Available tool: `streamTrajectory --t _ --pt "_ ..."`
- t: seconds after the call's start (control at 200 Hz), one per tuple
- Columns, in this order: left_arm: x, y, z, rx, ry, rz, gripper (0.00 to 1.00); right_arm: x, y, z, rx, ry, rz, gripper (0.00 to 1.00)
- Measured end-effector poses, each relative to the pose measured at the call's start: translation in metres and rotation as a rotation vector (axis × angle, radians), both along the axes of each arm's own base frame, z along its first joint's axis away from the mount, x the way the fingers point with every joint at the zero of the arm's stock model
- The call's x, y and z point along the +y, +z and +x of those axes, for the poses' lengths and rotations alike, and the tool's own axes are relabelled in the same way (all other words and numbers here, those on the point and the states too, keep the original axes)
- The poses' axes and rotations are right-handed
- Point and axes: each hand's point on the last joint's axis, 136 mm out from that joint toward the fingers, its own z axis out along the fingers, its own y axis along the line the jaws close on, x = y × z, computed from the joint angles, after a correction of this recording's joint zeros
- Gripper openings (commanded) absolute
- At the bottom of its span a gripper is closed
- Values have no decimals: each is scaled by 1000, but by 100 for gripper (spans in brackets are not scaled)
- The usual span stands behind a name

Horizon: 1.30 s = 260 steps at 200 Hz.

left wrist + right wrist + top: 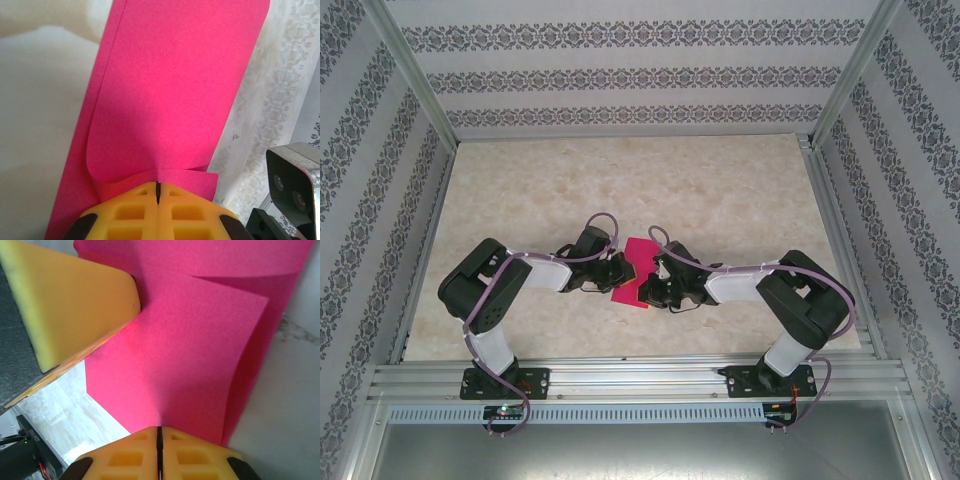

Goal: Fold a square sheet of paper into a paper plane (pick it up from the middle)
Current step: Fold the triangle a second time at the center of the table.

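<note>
Above the table (620, 180), left fingers (125, 212) and right fingers (187, 457) pinch pink paper (636, 272).

Tabletop (620, 180): far half open, likewise the strips at either side. Obstacles: left arm (520, 275) and right arm (770, 285) meeting mid-table, paper (638, 270) spanning the gap between them. Walls (620, 75) close three sides; rail (640, 380) takes the near edge.

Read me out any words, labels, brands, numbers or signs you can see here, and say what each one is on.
None can be read.
The square sheet of paper is plain pink, no print.
The wallpaper shows only an ornamental pattern.
The circuit board at the left arm's base is too small to read.
</note>
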Motion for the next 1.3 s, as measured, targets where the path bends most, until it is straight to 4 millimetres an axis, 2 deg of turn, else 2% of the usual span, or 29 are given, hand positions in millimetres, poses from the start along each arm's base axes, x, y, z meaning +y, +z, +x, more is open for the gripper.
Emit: streamTrajectory --t 0.075,0.235,0.39,0.535,0.739,0.949,1.299 --pt "0 0 0 -5 -7 4 1 0 0 0 -5 5 -1 4" --pt "0 3 -1 -15 -38 27 10 0 0 0 -15 17 -1 1" --pt "-5 14 0 -43 -86 22 15 0 0 0 -17 20 -2 1" --pt "-7 22 -3 -58 -116 14 15 0 0 0 -19 26 0 1" --pt "-14 17 -17 -41 -167 27 12 0 0 0 -21 33 -5 0" --pt "-9 1 -4 -35 -129 107 9 0 0 0 -23 40 -12 0" --pt "-1 0 1 -20 -111 94 10 -1 -1 2 -27 63 -34 0"
